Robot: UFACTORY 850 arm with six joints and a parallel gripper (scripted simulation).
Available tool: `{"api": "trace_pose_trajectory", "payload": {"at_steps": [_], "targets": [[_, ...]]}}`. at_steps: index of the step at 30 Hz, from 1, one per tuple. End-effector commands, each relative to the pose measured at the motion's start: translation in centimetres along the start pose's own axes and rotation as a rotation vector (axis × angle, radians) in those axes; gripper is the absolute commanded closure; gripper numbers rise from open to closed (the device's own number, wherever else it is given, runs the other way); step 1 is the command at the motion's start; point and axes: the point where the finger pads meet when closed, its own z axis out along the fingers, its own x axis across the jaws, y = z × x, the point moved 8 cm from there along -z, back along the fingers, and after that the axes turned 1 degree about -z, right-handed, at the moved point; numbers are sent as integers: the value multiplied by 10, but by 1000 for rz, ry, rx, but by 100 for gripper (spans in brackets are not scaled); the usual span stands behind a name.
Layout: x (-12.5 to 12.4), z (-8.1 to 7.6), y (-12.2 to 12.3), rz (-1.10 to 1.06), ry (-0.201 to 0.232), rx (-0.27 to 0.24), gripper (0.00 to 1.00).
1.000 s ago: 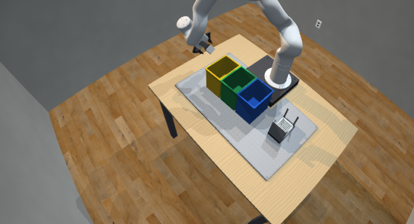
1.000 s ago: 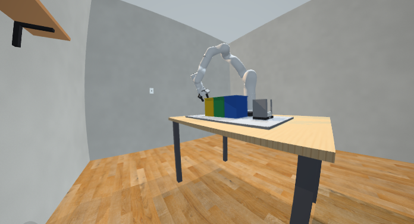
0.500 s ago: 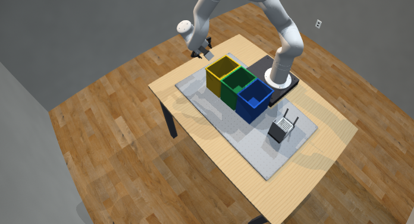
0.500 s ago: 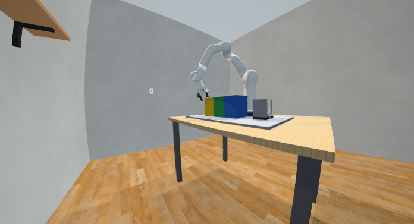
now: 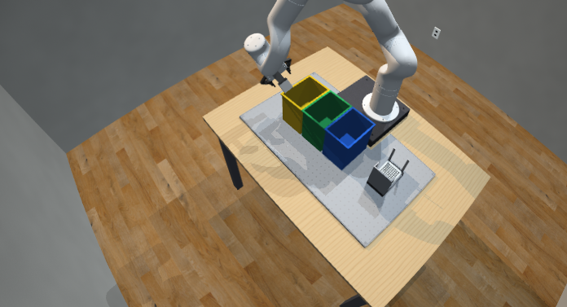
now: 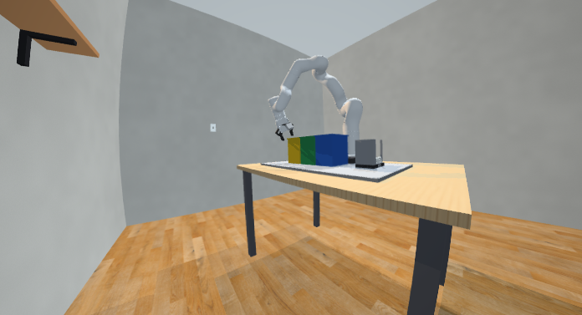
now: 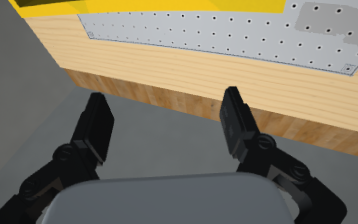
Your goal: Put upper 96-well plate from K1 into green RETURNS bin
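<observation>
The signs on the three bins cannot be read in any view. In the wrist view the yellow bin [image 7: 150, 6] is cut off by the top edge, and the stack rack [image 5: 384, 177] is too small to separate its plates

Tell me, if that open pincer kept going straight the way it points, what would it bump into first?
Probably the tabletop near its edge: in the wrist view the open, empty pincer aims at it. The yellow bin sits higher and beyond. Depth is hard to judge.
</observation>
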Motion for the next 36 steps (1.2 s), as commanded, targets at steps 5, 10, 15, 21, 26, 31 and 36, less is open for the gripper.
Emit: {"api": "trace_pose_trajectory", "payload": {"at_steps": [5,10,15,21,26,31,36], "targets": [[12,-15,-32,82,32,-22,0],[16,-21,-47,112,45,-26,0],[22,-28,-65,132,53,-30,0],[24,-33,-80,183,74,-36,0],[27,-38,-94,214,87,-38,0],[30,-44,-113,233,96,-39,0],[31,-47,-123,284,118,-40,0]]}}
